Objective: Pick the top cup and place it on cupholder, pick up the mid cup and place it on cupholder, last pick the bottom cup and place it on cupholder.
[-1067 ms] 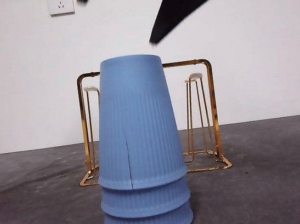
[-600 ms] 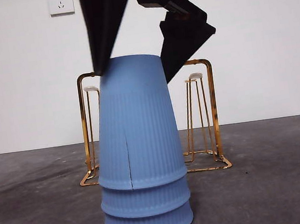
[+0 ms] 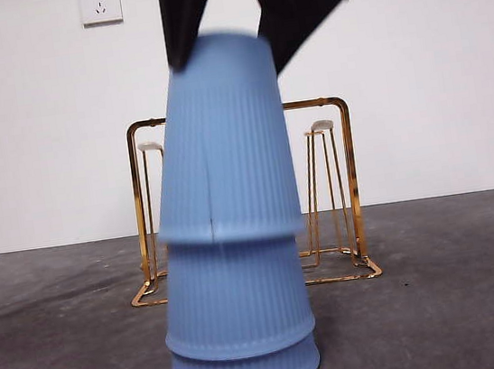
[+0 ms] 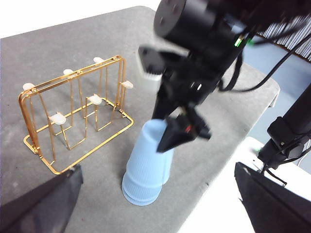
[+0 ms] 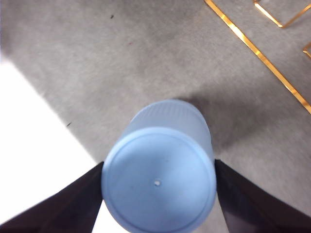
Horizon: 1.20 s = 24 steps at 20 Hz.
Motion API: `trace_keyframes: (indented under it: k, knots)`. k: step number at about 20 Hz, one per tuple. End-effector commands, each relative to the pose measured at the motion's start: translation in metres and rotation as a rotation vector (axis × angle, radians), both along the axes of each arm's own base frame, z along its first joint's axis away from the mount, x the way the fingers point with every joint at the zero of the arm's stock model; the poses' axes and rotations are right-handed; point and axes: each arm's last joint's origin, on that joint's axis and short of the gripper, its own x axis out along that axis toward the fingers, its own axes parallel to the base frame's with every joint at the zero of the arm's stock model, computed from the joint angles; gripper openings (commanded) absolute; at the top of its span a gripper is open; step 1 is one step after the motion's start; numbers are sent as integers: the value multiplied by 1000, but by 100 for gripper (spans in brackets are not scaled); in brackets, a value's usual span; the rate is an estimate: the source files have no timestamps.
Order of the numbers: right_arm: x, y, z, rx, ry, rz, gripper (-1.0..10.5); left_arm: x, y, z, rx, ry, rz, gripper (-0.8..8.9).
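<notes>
Two black jaws of the right gripper (image 3: 222, 47) pinch the inverted, near-upright light blue ribbed plastic top cup (image 3: 221, 142), half-lifted off the blue cup stack (image 3: 240, 322); the gold wire cupholder (image 3: 343, 190) stands behind. The left gripper (image 4: 155, 204) is spread, well apart.

Right pincer (image 4: 171, 127) on the top cup (image 4: 154, 145), beside the cupholder (image 4: 73, 114).
</notes>
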Motion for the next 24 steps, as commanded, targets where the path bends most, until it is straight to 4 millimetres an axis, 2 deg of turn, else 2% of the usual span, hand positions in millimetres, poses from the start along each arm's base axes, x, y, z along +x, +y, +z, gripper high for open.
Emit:
trace_keyframes:
  k: [1,5,8,11,14,15,16,17,18,19,20,21,22,24]
  knots:
    - [-2,4,18,21,-10,3,291,-2,0,5,-13,-20,-10,500]
    - [-5,-1,61,79,-80,-7,291,-2,0,5,-14,-18,-9,500]
    - [-7,-11,94,81,-211,-66,291,-2,0,5,-14,-17,-9,500]
    - [-5,-25,112,18,-314,-153,292,-2,0,5,-14,-17,-9,500]
    - [7,-38,114,-38,-359,-218,292,-2,0,5,-14,-18,-9,500]
    - [53,-60,80,-56,-317,-304,292,-2,0,5,-14,-17,-9,500]
    - [60,-58,73,-24,-320,-300,292,-2,0,5,-14,-17,-9,500]
    - [92,-68,11,18,-258,-346,292,-2,0,5,-24,-3,-2,500]
    - [100,-70,-5,-4,-233,-365,292,-2,0,5,-24,-4,-1,500]
    - [121,-57,-37,-58,-187,-368,463,-2,0,5,-23,-3,-2,500]
    - [121,-57,-36,-56,-188,-368,477,-2,0,5,-23,-3,-2,500]
    - [112,-63,-18,-52,-188,-366,485,-2,0,5,-23,-3,-1,500]
    - [50,-100,53,39,-251,-353,485,3,-1,5,-18,10,-1,500]
    - [27,-114,70,75,-285,-351,485,5,-2,4,-15,18,-1,500]
